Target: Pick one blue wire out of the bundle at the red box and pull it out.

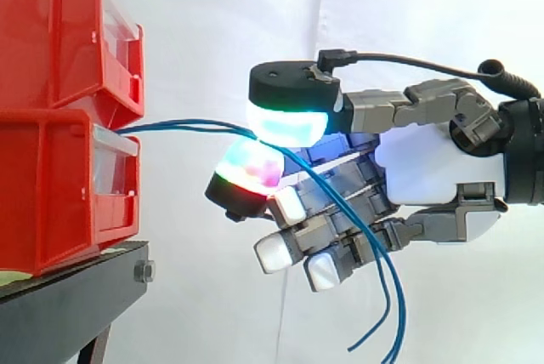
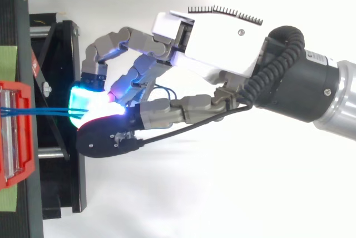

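Multi-fingered robot hand [image 1: 425, 168] pinching thin blue wire [image 1: 183, 126] between two glowing pads [image 1: 289, 124], just right of red plastic bin [image 1: 59, 185]. Wire running left into bin (two strands, unclear whether both pinched), tails hanging down right. Grasp looking done; pull-out not yet done.

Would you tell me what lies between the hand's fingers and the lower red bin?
Only blue wires span that gap, from the bin to the pinching fingers, clearest in the side view.

A black stand [image 1: 68, 306] sits at the lower left, a bolt [image 1: 144, 272] at its front corner and green tape [image 2: 8, 63] along its top edge. A white curtain [image 1: 255, 7] hangs behind.
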{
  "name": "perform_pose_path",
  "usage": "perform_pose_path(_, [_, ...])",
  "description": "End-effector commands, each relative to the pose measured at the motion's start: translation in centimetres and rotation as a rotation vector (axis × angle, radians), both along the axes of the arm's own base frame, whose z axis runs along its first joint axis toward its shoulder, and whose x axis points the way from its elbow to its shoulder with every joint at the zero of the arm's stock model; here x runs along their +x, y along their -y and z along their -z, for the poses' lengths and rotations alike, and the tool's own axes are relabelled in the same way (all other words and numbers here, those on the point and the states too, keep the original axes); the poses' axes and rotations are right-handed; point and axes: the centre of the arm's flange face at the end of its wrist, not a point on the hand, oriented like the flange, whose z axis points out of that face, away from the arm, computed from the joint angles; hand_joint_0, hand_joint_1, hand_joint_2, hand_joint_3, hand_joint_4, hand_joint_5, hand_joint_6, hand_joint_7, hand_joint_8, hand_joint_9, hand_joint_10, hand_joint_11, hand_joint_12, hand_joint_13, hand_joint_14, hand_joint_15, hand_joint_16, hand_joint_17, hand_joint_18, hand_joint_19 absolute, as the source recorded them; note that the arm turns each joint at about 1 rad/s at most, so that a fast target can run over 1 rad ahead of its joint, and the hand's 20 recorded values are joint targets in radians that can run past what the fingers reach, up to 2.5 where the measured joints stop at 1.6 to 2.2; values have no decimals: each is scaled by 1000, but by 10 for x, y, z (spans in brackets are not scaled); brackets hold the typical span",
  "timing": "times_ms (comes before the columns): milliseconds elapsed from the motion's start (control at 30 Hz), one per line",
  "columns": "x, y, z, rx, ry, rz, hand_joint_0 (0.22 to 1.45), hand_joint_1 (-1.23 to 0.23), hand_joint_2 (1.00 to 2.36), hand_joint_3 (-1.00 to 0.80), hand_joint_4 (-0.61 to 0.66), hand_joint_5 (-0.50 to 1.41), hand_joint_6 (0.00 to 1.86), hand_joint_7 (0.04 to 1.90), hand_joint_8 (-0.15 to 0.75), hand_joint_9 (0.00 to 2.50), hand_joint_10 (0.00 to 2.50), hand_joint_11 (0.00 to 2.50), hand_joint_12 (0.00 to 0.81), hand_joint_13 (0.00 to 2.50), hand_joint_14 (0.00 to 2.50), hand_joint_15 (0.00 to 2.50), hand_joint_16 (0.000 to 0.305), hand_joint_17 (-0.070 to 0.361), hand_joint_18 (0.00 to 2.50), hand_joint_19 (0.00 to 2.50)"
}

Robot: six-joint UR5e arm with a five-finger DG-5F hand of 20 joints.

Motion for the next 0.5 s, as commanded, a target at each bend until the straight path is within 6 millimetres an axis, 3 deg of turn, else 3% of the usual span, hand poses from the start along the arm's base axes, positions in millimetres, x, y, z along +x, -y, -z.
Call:
perform_pose_path(0, [0, -1, 0, 0, 0, -2, 641, -796, 1021, -29, 264, -203, 886, 1164, 428, 937, 16, 685, 487, 969, 14, 477, 64, 144, 967, 575])
perform_pose_path(133, [0, 0, 0, -3, -1, 0, 639, -758, 1000, -13, 395, -183, 849, 1067, 469, 926, 10, 463, 527, 981, 11, 407, 74, 166, 1045, 559])
perform_pose_path(233, [0, 0, 0, -4, -1, 0, 616, -736, 1072, -43, 444, -167, 801, 1093, 486, 921, 9, 408, 537, 988, 11, 401, 76, 172, 1060, 552])
perform_pose_path(267, [0, 0, 0, -3, -1, 0, 618, -739, 1078, -54, 447, -165, 793, 1099, 487, 920, 11, 417, 541, 988, 10, 398, 76, 172, 1062, 554])
perform_pose_path(300, [0, 0, 0, -3, -1, 0, 657, -751, 1001, -65, 433, -164, 779, 1116, 483, 908, 10, 451, 532, 975, 11, 415, 74, 166, 1040, 558])
perform_pose_path(467, [0, 0, 0, -4, -1, 0, 723, -780, 1016, -130, 379, -181, 796, 971, 435, 877, 14, 624, 475, 934, 16, 456, 62, 139, 922, 560])
